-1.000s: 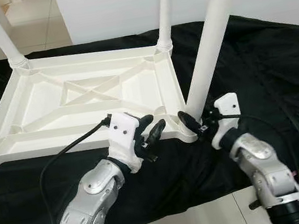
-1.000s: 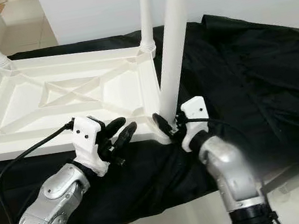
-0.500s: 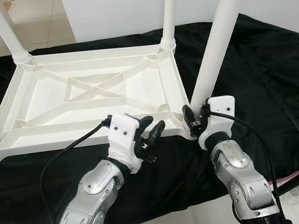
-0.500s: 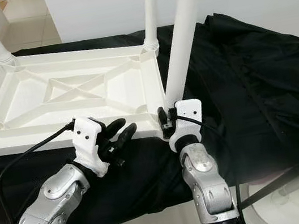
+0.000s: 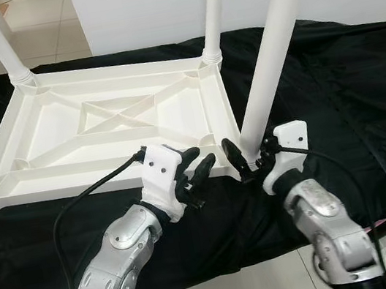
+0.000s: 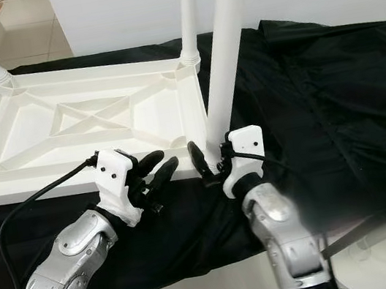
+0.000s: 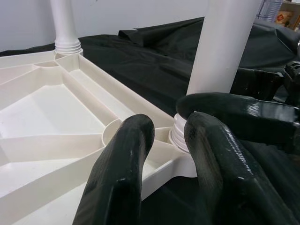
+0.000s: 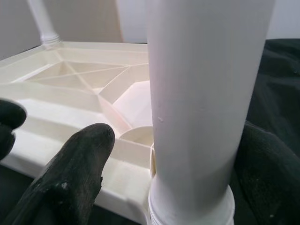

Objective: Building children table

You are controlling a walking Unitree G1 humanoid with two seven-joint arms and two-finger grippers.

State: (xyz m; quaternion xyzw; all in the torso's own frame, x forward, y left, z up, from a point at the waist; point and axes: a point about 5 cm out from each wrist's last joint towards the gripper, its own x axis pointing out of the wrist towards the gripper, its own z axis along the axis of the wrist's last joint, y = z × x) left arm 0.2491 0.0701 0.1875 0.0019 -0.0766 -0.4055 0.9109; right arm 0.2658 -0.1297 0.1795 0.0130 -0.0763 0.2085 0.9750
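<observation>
Right gripper (image 5: 243,158) fingers now wider around table leg (image 5: 267,54); left gripper (image 5: 199,171) fingers apart beside tabletop (image 5: 53,149).

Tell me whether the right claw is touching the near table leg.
Cannot tell. In the right wrist view the right claw has a finger on each side of the table leg, but no contact or gap shows plainly.

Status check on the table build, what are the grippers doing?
Right gripper open around the near leg at its base. Left gripper open beside the tabletop edge. Leg stands upright in its corner socket. Nothing in the way.
</observation>
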